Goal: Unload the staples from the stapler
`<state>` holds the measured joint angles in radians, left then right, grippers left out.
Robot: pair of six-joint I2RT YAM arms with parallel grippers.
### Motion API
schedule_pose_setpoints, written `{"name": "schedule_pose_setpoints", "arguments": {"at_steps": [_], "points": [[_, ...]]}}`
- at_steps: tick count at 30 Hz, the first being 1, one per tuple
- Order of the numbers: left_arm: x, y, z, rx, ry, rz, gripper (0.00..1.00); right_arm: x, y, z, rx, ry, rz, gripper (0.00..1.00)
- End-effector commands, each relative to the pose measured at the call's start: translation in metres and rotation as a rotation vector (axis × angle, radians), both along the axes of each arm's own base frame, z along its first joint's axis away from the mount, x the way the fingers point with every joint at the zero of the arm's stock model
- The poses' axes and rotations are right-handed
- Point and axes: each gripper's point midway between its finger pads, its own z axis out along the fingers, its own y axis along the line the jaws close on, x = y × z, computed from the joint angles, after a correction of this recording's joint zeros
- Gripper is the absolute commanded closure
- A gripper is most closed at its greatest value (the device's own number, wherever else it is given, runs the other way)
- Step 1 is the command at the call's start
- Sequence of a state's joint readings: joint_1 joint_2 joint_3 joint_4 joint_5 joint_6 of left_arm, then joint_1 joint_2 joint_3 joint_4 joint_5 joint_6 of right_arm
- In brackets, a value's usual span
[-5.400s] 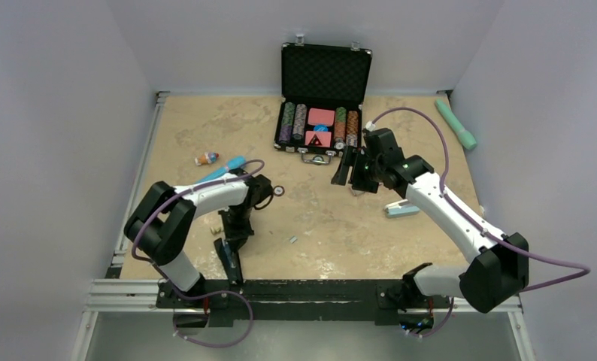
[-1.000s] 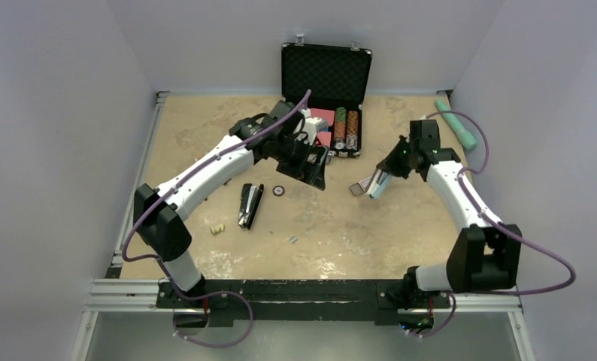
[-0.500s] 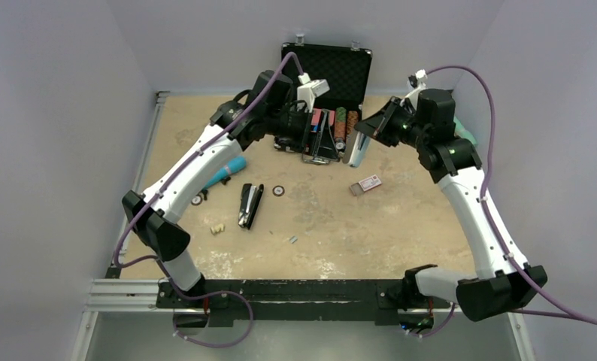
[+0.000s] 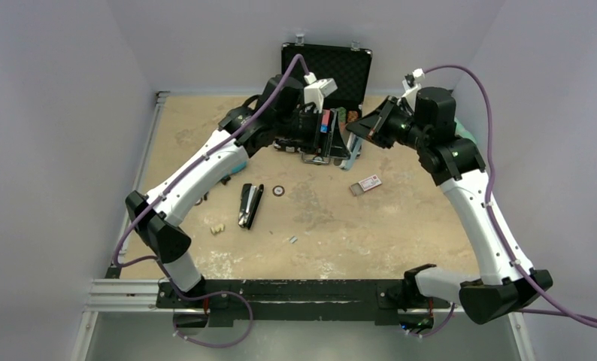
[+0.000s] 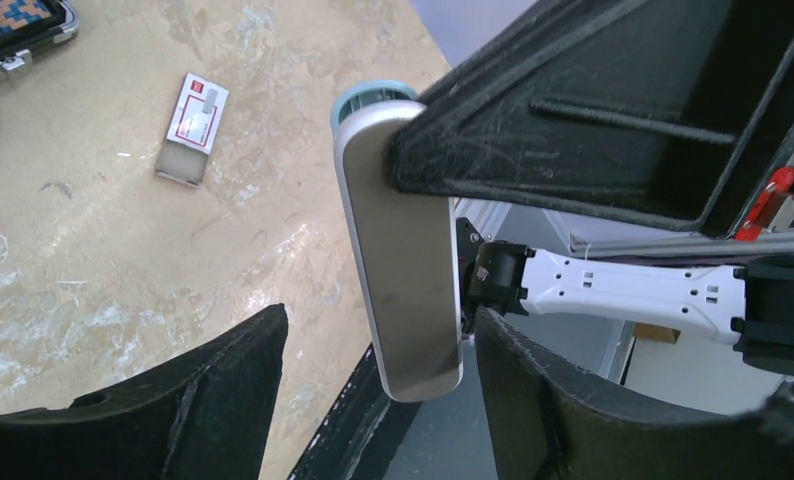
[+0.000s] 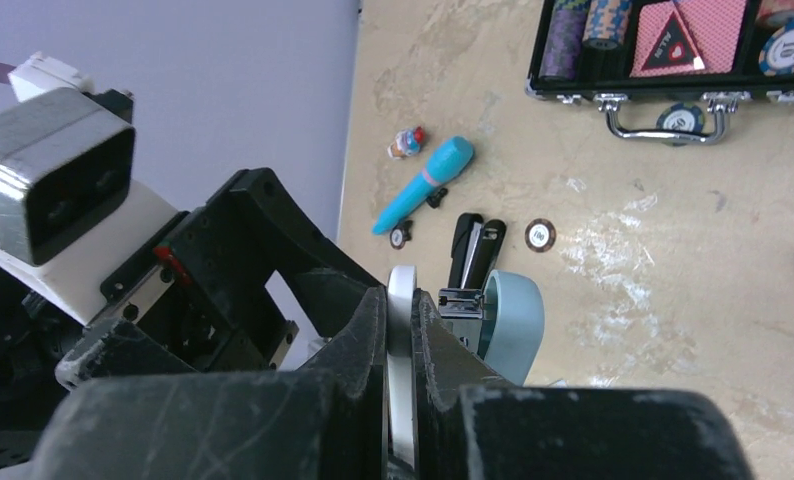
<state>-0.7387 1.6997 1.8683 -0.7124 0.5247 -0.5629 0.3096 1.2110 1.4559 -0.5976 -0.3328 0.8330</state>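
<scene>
R gripper (image 6: 401, 300): fingers clamped on thin white plate of blue stapler (image 6: 513, 322), held up in air. L gripper (image 5: 381, 340): fingers apart, one each side of stapler's base. The staples (image 4: 292, 240) lie on table (image 4: 401, 226), well apart from both, nr black stapler (image 4: 249, 204).

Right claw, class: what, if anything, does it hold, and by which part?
The right claw pinches the pale blue stapler by its thin base plate; the left claw stands open around that plate's free end, not gripping.
</scene>
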Motion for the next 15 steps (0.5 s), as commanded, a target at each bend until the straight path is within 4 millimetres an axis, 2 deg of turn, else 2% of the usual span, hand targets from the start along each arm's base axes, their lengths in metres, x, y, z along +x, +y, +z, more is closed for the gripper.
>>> {"name": "schedule_pose_setpoints", "arguments": {"at_steps": [1,5,9,11,13,15], "points": [[0.011,-0.004,0.027,-0.030,-0.094,0.040,0.31,-0.011,0.005,0.027,0.067,-0.008,0.006,1.00],[0.012,-0.007,0.032,-0.040,-0.108,0.047,0.34,-0.014,0.003,0.029,0.067,0.006,-0.003,1.00],[0.010,-0.013,0.031,-0.038,-0.097,0.037,0.23,-0.016,0.003,0.028,0.076,0.014,-0.011,1.00],[0.009,-0.017,0.029,-0.033,-0.093,0.031,0.20,-0.016,0.004,0.028,0.081,0.018,-0.011,1.00],[0.007,-0.020,0.029,-0.029,-0.092,0.023,0.20,-0.016,0.005,0.032,0.086,0.015,-0.007,1.00],[0.006,-0.022,0.028,-0.021,-0.094,0.022,0.26,-0.015,0.005,0.035,0.085,0.010,-0.010,1.00]]}}
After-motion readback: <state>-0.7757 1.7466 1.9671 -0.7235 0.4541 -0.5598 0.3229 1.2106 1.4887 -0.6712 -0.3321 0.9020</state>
